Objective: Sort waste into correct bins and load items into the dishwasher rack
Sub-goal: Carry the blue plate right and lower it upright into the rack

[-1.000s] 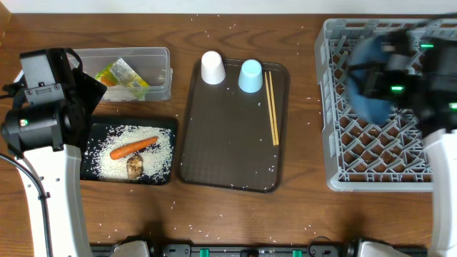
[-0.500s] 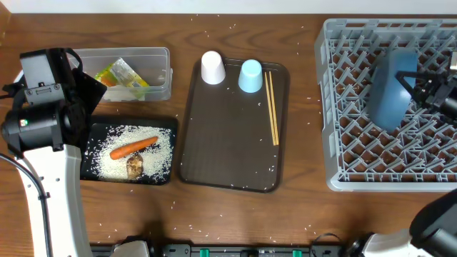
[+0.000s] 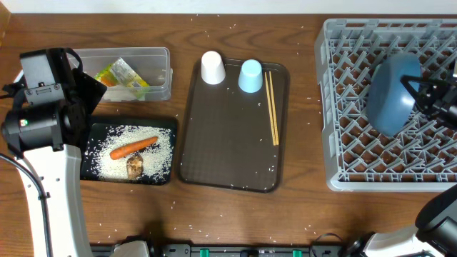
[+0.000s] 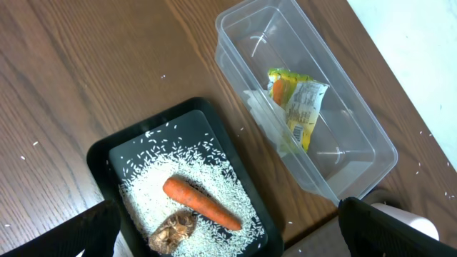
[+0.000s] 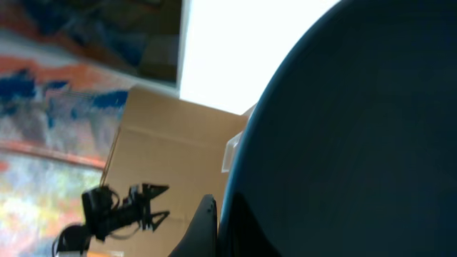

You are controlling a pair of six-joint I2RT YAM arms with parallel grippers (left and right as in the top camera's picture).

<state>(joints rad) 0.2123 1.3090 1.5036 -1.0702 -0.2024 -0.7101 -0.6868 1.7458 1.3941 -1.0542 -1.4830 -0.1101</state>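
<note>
Plate: the blue plate [image 3: 389,96] is held on edge above the pegs in the right half of the rack [image 3: 343,164]
Right claw: my right claw [image 3: 414,91] is at the plate's right rim and looks closed on it. The plate fills about half of the right wrist view, and I can see the fingertips at the bottom
Left claw: my left claw [image 4: 225,239] is spread wide with nothing in it, well to the left of the rack
Handling: I judge the plate stiff, glazed and slippery, heavy for a pinch grip and likely to chip against the pegs. The rim is the only place to hold it
Facing: it leans, one broad face turned up and toward the rack's left side – I can't tell which face
Long axis: runs from the rack's far edge toward its near edge
</note>
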